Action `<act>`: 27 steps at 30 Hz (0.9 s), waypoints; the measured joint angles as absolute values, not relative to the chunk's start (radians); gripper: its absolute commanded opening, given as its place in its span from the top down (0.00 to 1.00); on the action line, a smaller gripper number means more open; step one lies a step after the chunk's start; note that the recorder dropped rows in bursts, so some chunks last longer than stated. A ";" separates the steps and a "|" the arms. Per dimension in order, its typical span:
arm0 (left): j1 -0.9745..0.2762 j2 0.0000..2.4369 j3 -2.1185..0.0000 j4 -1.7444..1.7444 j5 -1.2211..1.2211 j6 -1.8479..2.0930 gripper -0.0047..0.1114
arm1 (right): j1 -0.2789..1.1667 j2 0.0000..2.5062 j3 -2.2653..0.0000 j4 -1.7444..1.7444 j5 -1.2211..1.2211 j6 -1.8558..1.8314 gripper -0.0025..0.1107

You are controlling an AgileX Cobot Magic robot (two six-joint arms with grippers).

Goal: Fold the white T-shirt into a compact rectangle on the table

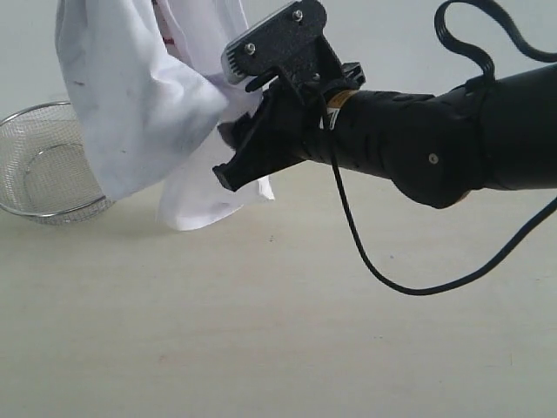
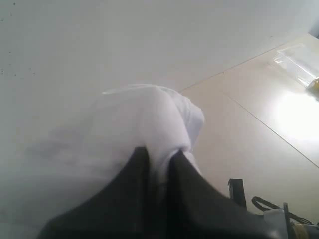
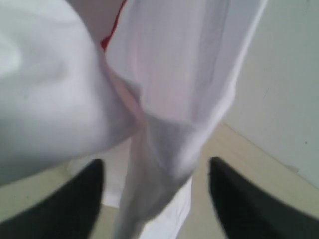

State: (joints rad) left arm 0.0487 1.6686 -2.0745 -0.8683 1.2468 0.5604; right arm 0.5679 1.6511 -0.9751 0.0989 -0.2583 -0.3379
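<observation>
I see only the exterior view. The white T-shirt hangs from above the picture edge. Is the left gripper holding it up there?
Observer: Yes. The left wrist view shows the left gripper shut on a bunch of the white T-shirt.
Operator: And the right gripper, is it closed on the cloth? Its body hides the jaws from me.
Observer: No. In the right wrist view the right gripper is open. Its fingers stand wide apart, and a fold of the shirt hangs between them.
Operator: Is any print visible there?
Observer: Only a short red line on the cloth, too little to read.
</observation>
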 measured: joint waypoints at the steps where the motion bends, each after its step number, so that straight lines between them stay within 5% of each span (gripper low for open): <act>1: 0.049 1.669 -2.074 -0.868 1.247 0.560 0.92 | 0.568 1.651 -0.975 0.099 -0.241 -0.338 0.17; 10: 0.049 1.669 -2.074 -0.897 1.247 0.560 0.92 | 0.568 1.651 -0.975 0.099 -0.177 -0.361 0.44; 21: 0.049 1.669 -2.074 -0.916 1.247 0.560 0.92 | 0.568 1.712 -0.975 0.122 -0.314 -0.406 0.45; 27: 0.049 1.669 -2.074 -0.916 1.247 0.560 0.92 | 0.568 1.767 -0.975 0.274 -0.431 -0.592 0.72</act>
State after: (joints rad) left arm 0.0487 1.6686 -2.0745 -0.9157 1.2468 0.5604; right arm 0.5679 1.7673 -0.9751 0.2744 -0.4311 -0.5924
